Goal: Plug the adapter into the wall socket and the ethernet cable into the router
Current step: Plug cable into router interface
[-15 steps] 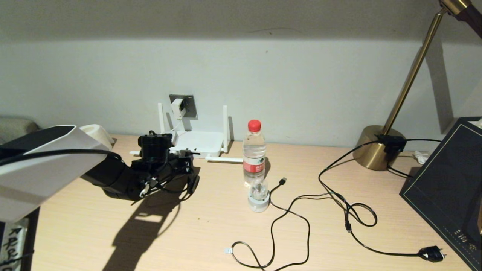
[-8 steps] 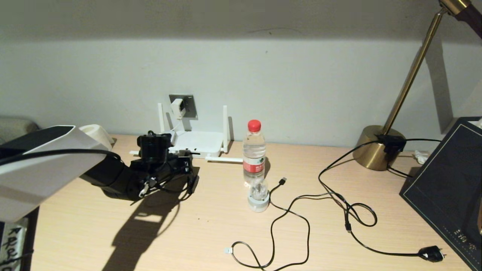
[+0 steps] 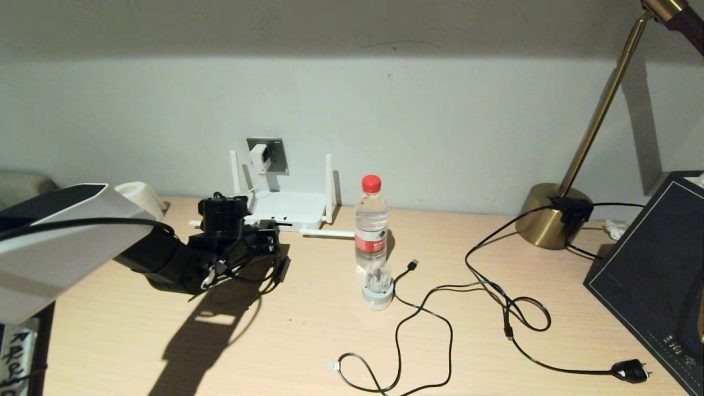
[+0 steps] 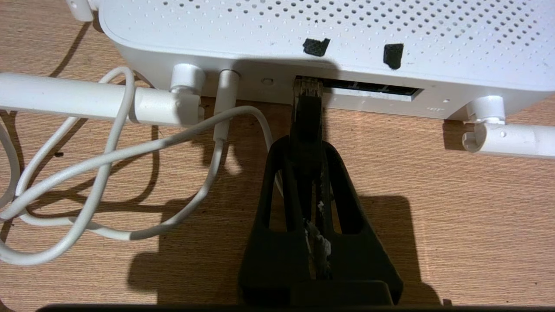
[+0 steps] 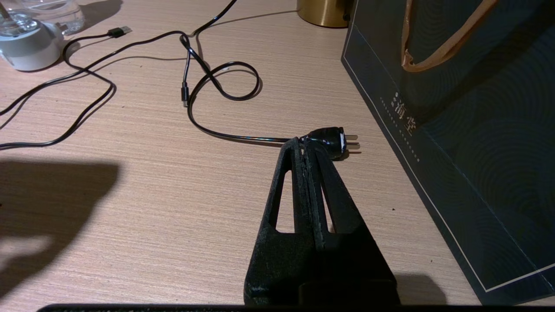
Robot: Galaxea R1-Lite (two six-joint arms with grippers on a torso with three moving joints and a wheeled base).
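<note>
While my left gripper (image 4: 306, 143) pinches ethernet cable (image 4: 307, 115) in jaws, clear tip at router (image 4: 329, 39) port, mid-left of frame; adapter (image 3: 257, 156) sits in wall socket (image 3: 275, 154); right gripper (image 5: 305, 145) closed, empty, over desk (image 5: 151, 195).

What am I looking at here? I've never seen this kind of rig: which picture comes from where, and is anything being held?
This is a two-armed robot at a wooden desk. The wide picture comes from its head; the two close-ups come from cameras on its wrists. In the head view, the white adapter sits in the wall socket, above the white router. The left pincer is shut on the ethernet cable, its clear tip at the router's port row. The right pincer is shut, holds nothing, and hovers beside a black plug. Also on the desk: a water bottle, a brass lamp, a dark bag.
</note>
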